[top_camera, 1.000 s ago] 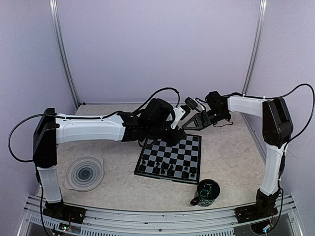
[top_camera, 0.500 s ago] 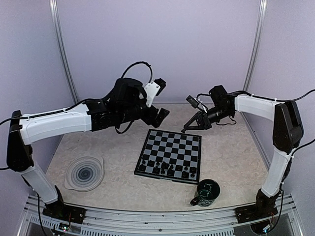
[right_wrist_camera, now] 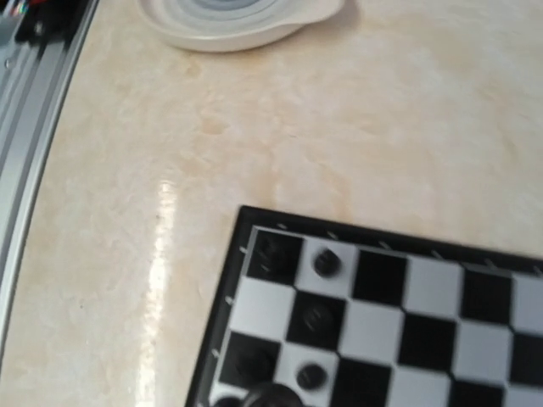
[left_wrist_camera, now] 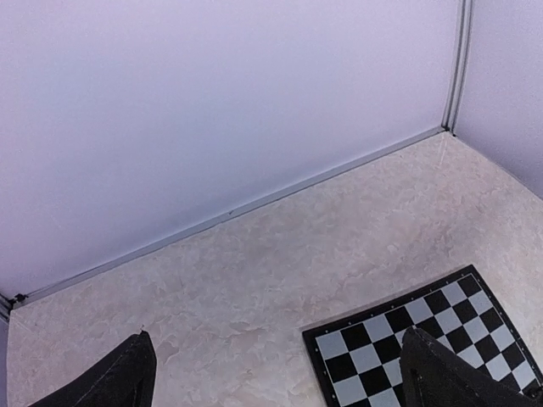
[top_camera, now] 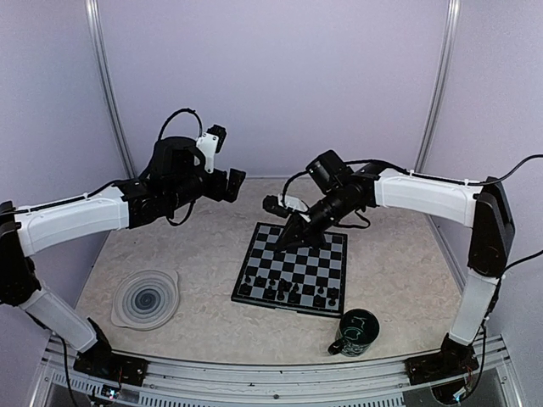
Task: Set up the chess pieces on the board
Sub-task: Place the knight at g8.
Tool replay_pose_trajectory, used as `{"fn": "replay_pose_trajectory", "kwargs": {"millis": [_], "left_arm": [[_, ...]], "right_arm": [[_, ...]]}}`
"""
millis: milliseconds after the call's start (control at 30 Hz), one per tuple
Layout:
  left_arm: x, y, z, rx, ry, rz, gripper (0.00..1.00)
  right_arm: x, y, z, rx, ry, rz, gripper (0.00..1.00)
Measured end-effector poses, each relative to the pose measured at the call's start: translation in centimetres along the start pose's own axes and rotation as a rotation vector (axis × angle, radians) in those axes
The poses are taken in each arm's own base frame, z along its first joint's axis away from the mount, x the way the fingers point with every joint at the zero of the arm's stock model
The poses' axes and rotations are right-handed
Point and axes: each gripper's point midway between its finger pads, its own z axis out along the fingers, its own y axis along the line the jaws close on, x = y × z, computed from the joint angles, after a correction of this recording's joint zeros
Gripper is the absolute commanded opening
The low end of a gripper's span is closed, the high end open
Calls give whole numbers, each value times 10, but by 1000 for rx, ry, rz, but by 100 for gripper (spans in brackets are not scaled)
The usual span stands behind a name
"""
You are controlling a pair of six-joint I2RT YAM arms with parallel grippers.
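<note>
The board lies flat at mid-table, and several black chess pieces stand in its two near rows. My left gripper is raised above the table, left of the board's far corner. In the left wrist view the gripper is open and empty, with a corner of the board below it. My right gripper is held well above the board's far left squares. The right wrist view shows the board's corner with several pieces. Its own fingers do not show clearly there.
A dark green mug stands just off the board's near right corner. A round grey spiral plate lies at the near left and also shows in the right wrist view. A metal rail runs along the table's near edge.
My left arm has lifted off the board's far edge and swung back to the left. My right arm has swung left from the board's far right corner to over its far left squares.
</note>
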Motion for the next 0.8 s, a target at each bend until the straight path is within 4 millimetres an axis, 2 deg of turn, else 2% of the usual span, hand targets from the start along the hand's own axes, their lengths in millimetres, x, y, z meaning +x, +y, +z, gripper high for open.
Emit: {"fn": "replay_pose_trajectory", "kwargs": {"millis": [100, 300, 400, 633, 800], "left_arm": [[1, -6, -5, 24, -3, 11, 99], [-33, 0, -26, 27, -100, -17, 99], [-41, 1, -30, 27, -127, -24, 99], [-39, -8, -32, 30, -127, -5, 99], [-37, -10, -33, 30, -124, 8, 99]], "right_arm": [[-5, 11, 25, -17, 47, -50, 2], [9, 24, 71, -49, 169, -77, 2], [17, 26, 88, -56, 223, -78, 2], [26, 23, 109, -56, 291, -73, 2], [34, 21, 116, -53, 326, -57, 3]]}}
